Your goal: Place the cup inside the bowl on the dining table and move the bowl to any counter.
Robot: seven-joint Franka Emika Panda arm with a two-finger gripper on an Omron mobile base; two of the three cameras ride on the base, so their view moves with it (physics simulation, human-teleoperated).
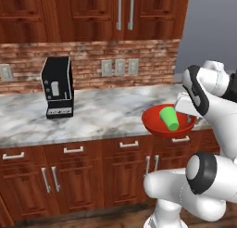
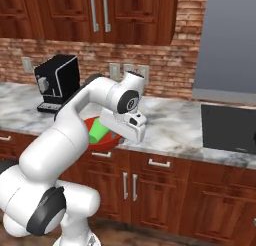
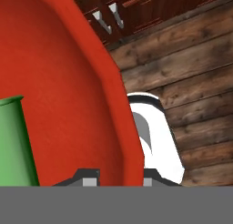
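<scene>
Red filled most of the hand view: the bowl (image 3: 68,91) sat right up against the camera, its rim running down between the two dark fingertips (image 3: 89,177), one on the inside of the wall and one on the outside, so the gripper (image 3: 119,178) was pinching the bowl's rim. At the left edge of that view the green cup (image 3: 12,141) lay inside the bowl, and beyond the rim lay wooden floorboards (image 3: 191,82) and the silver handles (image 3: 109,19) of lower cabinet doors.

From the left base view, the bowl (image 1: 162,125) was held up at the front edge of the counter (image 1: 92,113), partly over the marble and partly out past it above the drawers, tilted toward the camera. The cup (image 1: 170,117) lay leaning inside it, mouth toward the upper left. The gripper (image 1: 187,112) met the bowl at its right side; its fingertips showed there below the white hand.

In the right base view the arm crossed in front, and just a slice of the bowl (image 2: 113,139) and cup (image 2: 98,133) showed beneath the hand. A black coffee machine (image 1: 58,87) stood on the counter well to the left, against the brick backsplash (image 1: 139,53). A dark cooktop (image 2: 230,127) was set into the marble far to the right.
</scene>
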